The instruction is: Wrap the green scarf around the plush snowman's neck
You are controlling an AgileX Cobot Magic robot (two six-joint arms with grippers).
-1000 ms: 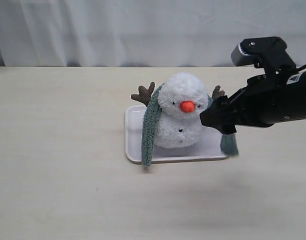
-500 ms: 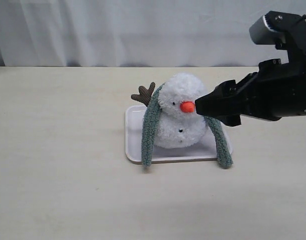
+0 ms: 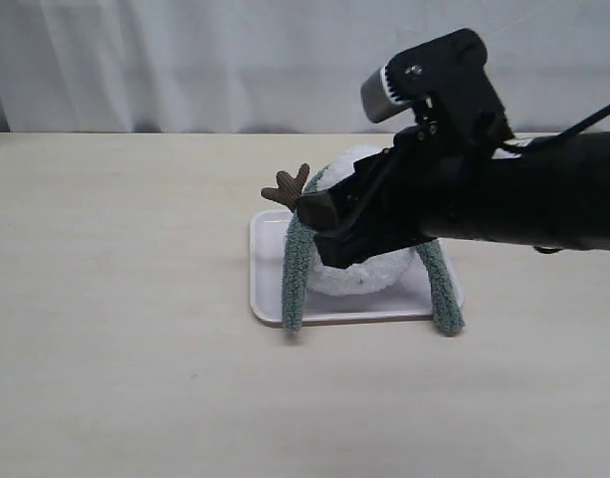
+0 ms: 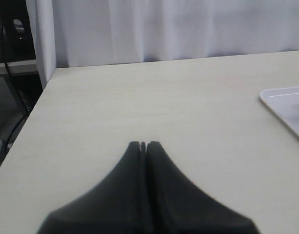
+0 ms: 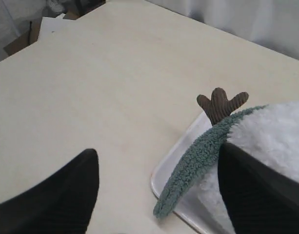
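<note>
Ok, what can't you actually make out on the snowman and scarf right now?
The plush snowman's face and neck: exterior view, covered by the right arm.
The green scarf's middle stretch: exterior view, behind that arm.
Most of the snowman's body: right wrist view, cut by the frame edge and the right claw.
The tray: left wrist view, only a corner inside the frame.

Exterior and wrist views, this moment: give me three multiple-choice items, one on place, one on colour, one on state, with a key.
1. The plush snowman sits: A in a basket; B on the white tray; C in a gripper.
2. The scarf is: A grey-green; B red; C blue.
3. The left gripper is: A wide open; B shut on the scarf; C shut, empty.
Key: 1 B, the tray's rim shows beneath it; 2 A, both hanging ends are that colour; 3 C, its tips meet with nothing between.
</note>
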